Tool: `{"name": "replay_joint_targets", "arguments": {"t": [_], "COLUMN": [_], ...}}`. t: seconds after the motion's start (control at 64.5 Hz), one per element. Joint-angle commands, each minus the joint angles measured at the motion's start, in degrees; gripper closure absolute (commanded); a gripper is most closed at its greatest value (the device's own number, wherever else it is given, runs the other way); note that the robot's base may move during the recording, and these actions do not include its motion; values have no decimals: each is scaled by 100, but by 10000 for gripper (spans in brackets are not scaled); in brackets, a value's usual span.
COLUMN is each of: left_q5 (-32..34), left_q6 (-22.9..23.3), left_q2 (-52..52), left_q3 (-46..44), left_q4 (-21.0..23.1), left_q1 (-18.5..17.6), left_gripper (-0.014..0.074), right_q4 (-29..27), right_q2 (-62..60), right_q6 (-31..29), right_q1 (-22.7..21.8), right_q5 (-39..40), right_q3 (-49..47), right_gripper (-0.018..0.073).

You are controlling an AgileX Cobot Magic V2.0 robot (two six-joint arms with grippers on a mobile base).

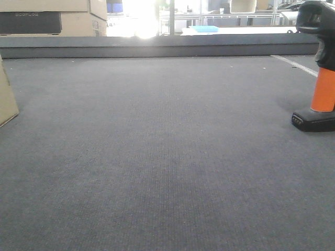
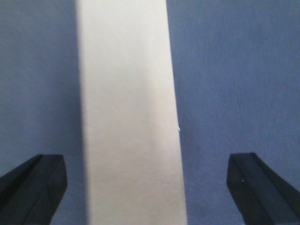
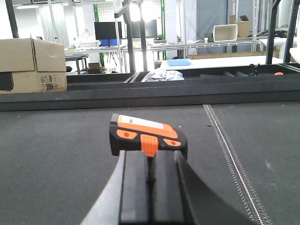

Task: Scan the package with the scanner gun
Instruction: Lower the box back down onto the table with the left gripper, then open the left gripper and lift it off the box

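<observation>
Nearest to you, the left claw point(image 2: 147, 187) is spread wide, its two dark fingers point(image 2: 33, 185) standing on either side of the package point(image 2: 131, 117) without touching it; the pale cardboard runs lengthwise up the middle of the left wrist view, lying on the grey carpeted surface point(image 1: 167, 157), so you are lined up over it but have not gripped it. In the front view only a corner of the package shows at the surface's left edge. No label is visible on the face you see, so you cannot tell which side carries it. The right claw point(image 3: 150, 187) appears clenched, its fingers pressed together, with the scanner gun point(image 3: 147, 136) just beyond its tips; from the right wrist view you cannot tell for certain whether it pinches the gun or merely rests against it. In the front view the gun stands upright on its black base near the surface's right edge, well apart from the package. Judging by this, the task is early: neither item is lifted, and the grasping, aiming and scanning remain. Beyond the far edge sit stacked cartons point(image 3: 33, 65) and shelving.
</observation>
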State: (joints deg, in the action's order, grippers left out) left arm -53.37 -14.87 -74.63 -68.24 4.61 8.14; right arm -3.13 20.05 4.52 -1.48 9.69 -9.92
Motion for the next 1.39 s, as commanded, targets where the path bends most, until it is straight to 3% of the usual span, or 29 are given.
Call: {"name": "replay_joint_targets", "arguments": {"t": [0.0, 0.155, 0.248, 0.356, 0.542, 0.945, 1.162, 1.379], "left_q5": [-262, -594, -605, -580, -182, 2028, 2467, 2530], "left_q6": [52, 350, 680, 808, 808, 808, 808, 808], "left_q2": [224, 564, 834, 1116, 1861, 4095, 4972, 6073], "left_q3": [-323, -669, -669, -628, -251, 2149, 2980, 3569], "left_q4": [-190, -104, 11, 118, 238, 309, 786, 813], "left_q1": [15, 15, 15, 15, 15, 15, 15, 15], "left_gripper": [-4, -1, 62, 264, 706, 708, 708, 708], "right_q4": [46, 46, 46, 46, 46, 46, 46, 46], "right_q2": [-35, -35, -35, -35, -35, -35, -35, -35], "right_q6": [-24, -24, -24, -24, -24, -24, -24, -24], "right_q1": [-4, -4, -4, -4, -4, -4, -4, -4], "right_q5": [94, 94, 94, 94, 94, 94, 94, 94], "right_q3": [8, 8, 8, 8, 8, 8, 8, 8], "right_gripper": [727, 727, 727, 727, 727, 727, 727, 727]}}
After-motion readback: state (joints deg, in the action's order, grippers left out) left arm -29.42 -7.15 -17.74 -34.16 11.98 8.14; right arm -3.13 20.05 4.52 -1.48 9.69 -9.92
